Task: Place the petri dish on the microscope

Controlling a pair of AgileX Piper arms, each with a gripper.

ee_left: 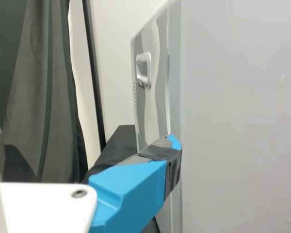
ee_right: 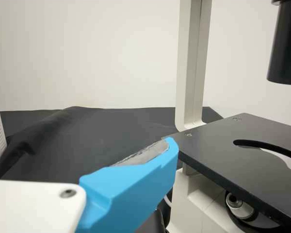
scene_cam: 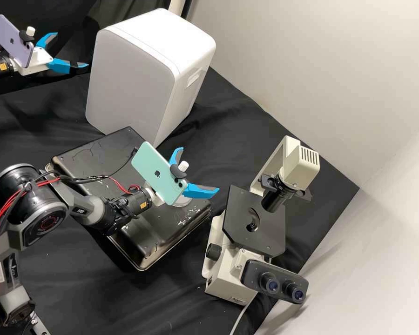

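A bright blue gripper finger (ee_right: 136,187) points near a flat black microscope stage (ee_right: 233,155); a white upright pillar (ee_right: 191,63) rises behind.

Plain white walls (scene_cam: 312,70) meet a black-draped bench (scene_cam: 228,116).

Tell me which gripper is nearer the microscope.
The right gripper, over the tray beside the microscope; the left gripper sits far back by the white box.

Beside the microscope (scene_cam: 253,228), a pale round object (scene_cam: 187,201) is being largely hidden under the right gripper (scene_cam: 199,170) and its mint phone (scene_cam: 158,173), too covered to identify. The microscope's condenser (ee_right: 286,43) is being cropped by the frame.
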